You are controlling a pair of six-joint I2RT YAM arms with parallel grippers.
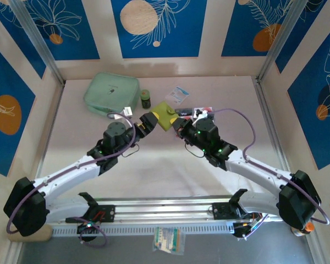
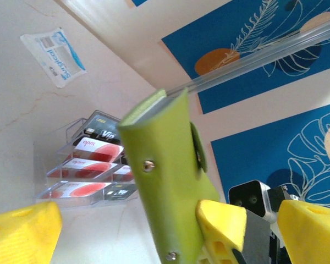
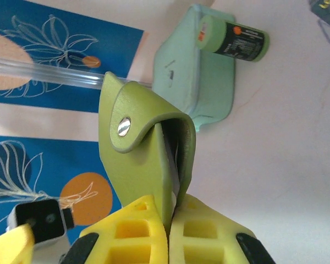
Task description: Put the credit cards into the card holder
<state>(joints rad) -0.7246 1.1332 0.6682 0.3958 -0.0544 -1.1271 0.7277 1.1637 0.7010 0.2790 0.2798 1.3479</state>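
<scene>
Card holder (image 3: pixel 143 165) clamped in closed right pincer (image 3: pixel 169 220); left pincer (image 1: pixel 148 122) spread wide.

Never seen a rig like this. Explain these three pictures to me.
Two robot arms are bolted to a table's near edge. One picture looks down from above; the other two come from a camera on each wrist. On the table lie a mint-green pouch, a small green bottle, a white-and-blue sachet and a clear rack of credit cards. The right arm has its yellow jaws shut on the olive-green card holder. The left arm has its jaws open beside it, gripping nothing.
</scene>
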